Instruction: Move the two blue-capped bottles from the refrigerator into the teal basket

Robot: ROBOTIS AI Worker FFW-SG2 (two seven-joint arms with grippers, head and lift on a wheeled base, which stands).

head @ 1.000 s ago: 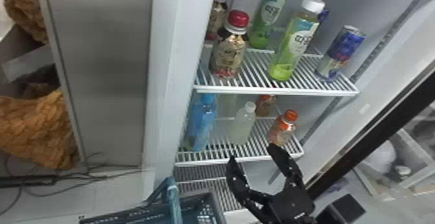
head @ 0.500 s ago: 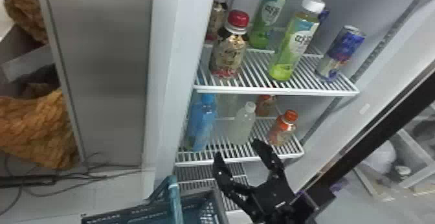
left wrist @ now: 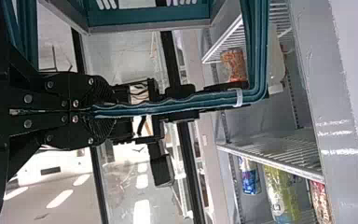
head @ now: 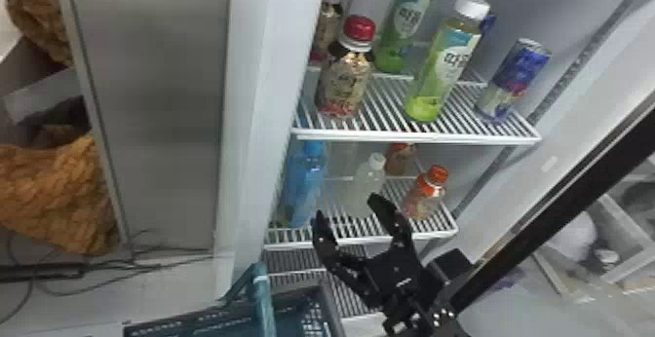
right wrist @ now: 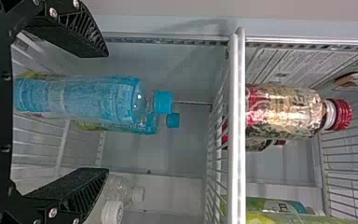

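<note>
Teal, the basket (head: 170,322) sits at the bottom edge, left of centre; the left gripper (left wrist: 105,112) is shut near its handle (left wrist: 223,99). Beyond, below centre, the right gripper (head: 347,207) spreads its fingers around nothing. Farther back, just left of centre, the two blue-capped bottles (right wrist: 102,98) stand on a wire shelf (head: 409,236), one behind the other.

The head camera looks forward and down, from above, at the shelves (head: 419,139) and basket (head: 195,315). The left wrist camera, turned upside down, looks past the basket's close handle (left wrist: 168,108) toward the shelves. The right, sideways, faces the blue bottles (right wrist: 98,98) closely. All three share the upper shelf.
</note>
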